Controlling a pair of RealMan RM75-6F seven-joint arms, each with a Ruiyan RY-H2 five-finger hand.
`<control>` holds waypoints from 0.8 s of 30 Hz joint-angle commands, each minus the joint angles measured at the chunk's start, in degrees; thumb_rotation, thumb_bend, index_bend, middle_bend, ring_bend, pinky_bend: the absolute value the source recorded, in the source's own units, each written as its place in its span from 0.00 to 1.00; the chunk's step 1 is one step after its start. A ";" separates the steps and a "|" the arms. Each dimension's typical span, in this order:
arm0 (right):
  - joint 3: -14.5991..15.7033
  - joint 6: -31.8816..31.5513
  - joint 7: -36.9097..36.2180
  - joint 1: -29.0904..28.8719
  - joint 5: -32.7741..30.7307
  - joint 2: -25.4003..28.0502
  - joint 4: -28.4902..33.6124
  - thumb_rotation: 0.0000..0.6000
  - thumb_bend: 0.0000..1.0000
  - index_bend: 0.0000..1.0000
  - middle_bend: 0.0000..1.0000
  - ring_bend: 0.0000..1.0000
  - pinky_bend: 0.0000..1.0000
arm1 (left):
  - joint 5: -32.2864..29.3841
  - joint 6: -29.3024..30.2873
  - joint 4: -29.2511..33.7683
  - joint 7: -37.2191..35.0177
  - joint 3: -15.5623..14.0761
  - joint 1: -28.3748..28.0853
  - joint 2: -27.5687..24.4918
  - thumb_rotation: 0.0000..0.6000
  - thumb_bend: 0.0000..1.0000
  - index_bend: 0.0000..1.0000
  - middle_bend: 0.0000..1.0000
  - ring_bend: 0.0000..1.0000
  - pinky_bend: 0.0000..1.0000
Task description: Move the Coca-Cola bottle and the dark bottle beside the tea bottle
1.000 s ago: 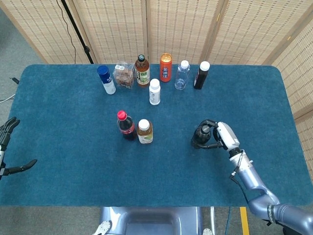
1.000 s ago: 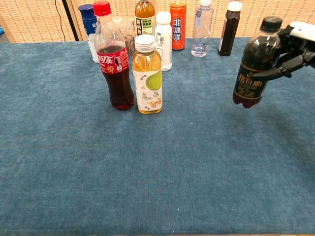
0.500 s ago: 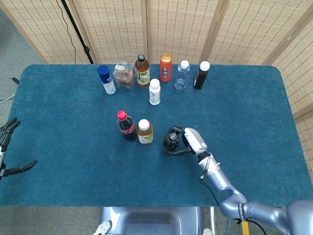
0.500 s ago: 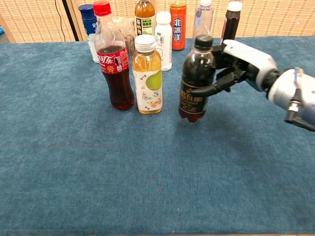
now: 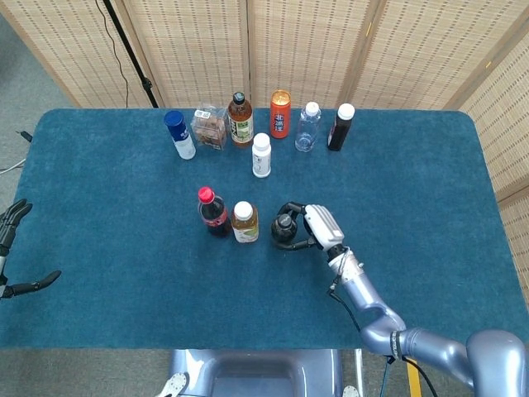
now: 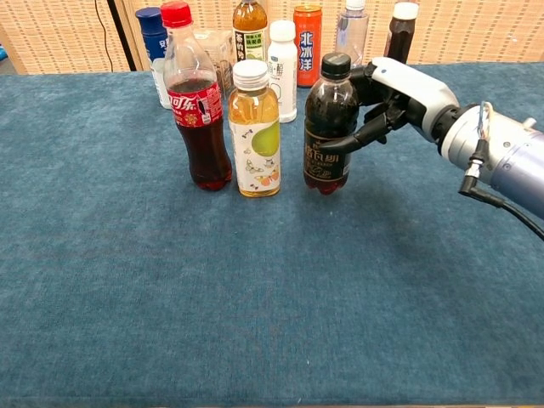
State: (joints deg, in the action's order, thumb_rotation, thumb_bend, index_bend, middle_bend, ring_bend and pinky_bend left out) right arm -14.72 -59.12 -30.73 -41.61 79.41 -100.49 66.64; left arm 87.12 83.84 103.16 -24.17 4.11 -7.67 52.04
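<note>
Your left hand [image 5: 11,248] sits off the table's left edge in the head view, fingers spread apart and holding nothing. Moving right across the blue felt-covered table [image 6: 255,297], you have the clear plastic Coca-Cola bottle with the red cap and red label [image 6: 194,102] standing upright, and just beside it on its right the clear tea bottle with pale yellow liquid and a white cap [image 6: 255,132], also upright; whether the 2 touch is hard to tell. Next comes the dark plastic bottle with a black cap and black label [image 6: 327,127], upright just to the right of the tea bottle with a narrow gap between them. Your right hand [image 6: 387,93] is wrapped around this dark bottle from its right side, thumb across the front of the label and the fingers behind the shoulder. I cannot tell whether the bottle's base rests on the felt. Along the far edge stands a row of other containers, among them a blue-capped white bottle [image 5: 178,133], an orange can [image 5: 280,113] and a clear water bottle [image 5: 307,126].
</note>
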 commanded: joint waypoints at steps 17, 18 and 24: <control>1.16 0.10 -0.61 -0.66 0.53 -3.46 -6.28 1.00 0.42 0.45 0.53 0.55 0.71 | 1.26 1.05 -0.81 -1.76 -0.15 0.13 0.10 1.00 0.14 0.00 0.00 0.00 0.00; 1.32 0.18 -0.72 -0.70 0.71 -3.35 -6.32 1.00 0.33 0.39 0.47 0.50 0.68 | 1.31 1.13 -0.82 -1.81 -0.16 0.16 0.10 1.00 0.14 0.00 0.00 0.00 0.00; 2.39 0.88 -0.92 -1.03 1.91 -2.42 -6.50 1.00 0.15 0.26 0.25 0.27 0.49 | 1.82 1.11 -1.02 -3.22 -0.42 0.17 -0.15 1.00 0.14 0.00 0.00 0.00 0.00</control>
State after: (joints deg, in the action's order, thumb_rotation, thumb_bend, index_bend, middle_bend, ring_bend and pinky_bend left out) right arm -12.37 -58.24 -31.68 -42.62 81.28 -102.95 60.15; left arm 88.87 85.01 102.19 -27.16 3.75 -7.48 51.96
